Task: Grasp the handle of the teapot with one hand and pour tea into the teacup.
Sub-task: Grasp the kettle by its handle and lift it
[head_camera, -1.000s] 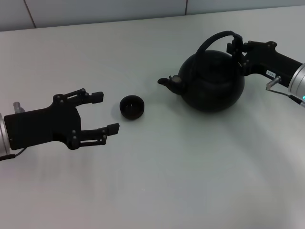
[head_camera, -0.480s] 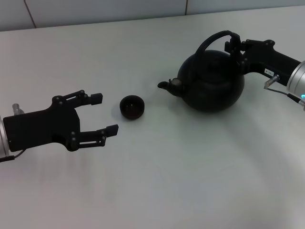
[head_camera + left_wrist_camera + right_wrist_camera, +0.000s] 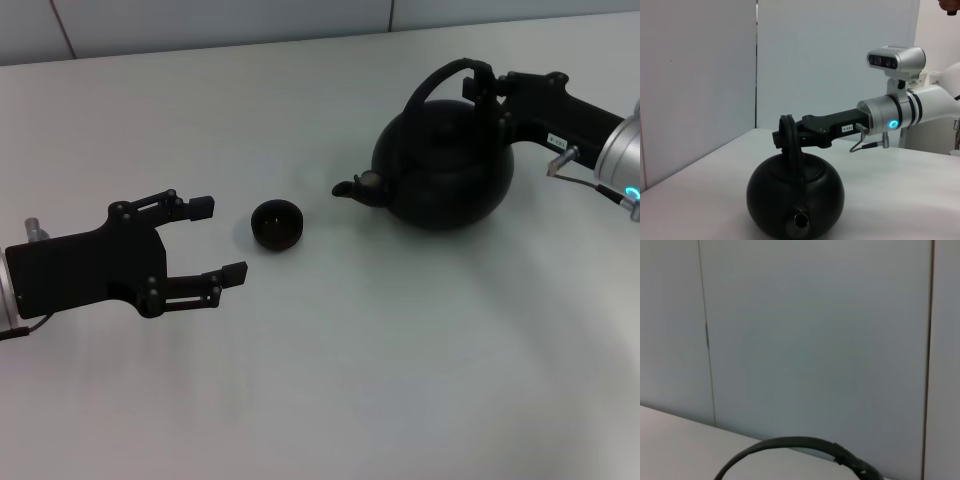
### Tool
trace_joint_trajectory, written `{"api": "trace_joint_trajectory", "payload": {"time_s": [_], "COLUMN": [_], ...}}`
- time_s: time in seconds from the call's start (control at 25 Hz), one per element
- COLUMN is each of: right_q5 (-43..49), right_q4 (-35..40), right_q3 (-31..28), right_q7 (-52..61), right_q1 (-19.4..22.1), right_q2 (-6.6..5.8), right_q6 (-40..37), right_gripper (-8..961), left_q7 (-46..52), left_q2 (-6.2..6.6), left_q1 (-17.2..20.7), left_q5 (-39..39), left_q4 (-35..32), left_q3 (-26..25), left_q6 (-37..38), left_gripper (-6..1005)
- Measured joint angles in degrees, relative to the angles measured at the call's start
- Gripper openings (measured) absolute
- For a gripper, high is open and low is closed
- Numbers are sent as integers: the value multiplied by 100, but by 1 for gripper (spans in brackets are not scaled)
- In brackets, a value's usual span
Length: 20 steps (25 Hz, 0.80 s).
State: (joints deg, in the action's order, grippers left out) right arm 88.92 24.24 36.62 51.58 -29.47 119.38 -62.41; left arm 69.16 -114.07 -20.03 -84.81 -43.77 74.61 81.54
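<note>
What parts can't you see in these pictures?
- Inside the teapot: its closed black body hides any tea, in every view.
- Inside the teacup: too dark in the head view.
- Right hand: the handle covers its fingertips in the head view.
- Right wrist view: only the handle's arch shows; the picture's bottom edge cuts off the pot.

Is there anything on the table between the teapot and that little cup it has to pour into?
Nothing visible. Only bare table lies between the teapot spout and the teacup. The left gripper waits open on the cup's far side, not in the path.
</note>
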Motion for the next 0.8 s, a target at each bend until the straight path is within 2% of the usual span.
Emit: {"api": "trace_joint_trajectory", "payload": {"time_s": [0.8], "right_q5": [62], "right_q4": [391], "right_q3": [357], "right_q7": [0], "right_q1": [-323], "right_q2": [-20], "right_q6": [55], "right_gripper": [102], "left_q7": [1], "left_q2": [-30], "left_q1": [-1], "left_q5": [0], "left_q4": [0], "left_q3": [0], "left_q6": [-15], "left_gripper": [863]}}
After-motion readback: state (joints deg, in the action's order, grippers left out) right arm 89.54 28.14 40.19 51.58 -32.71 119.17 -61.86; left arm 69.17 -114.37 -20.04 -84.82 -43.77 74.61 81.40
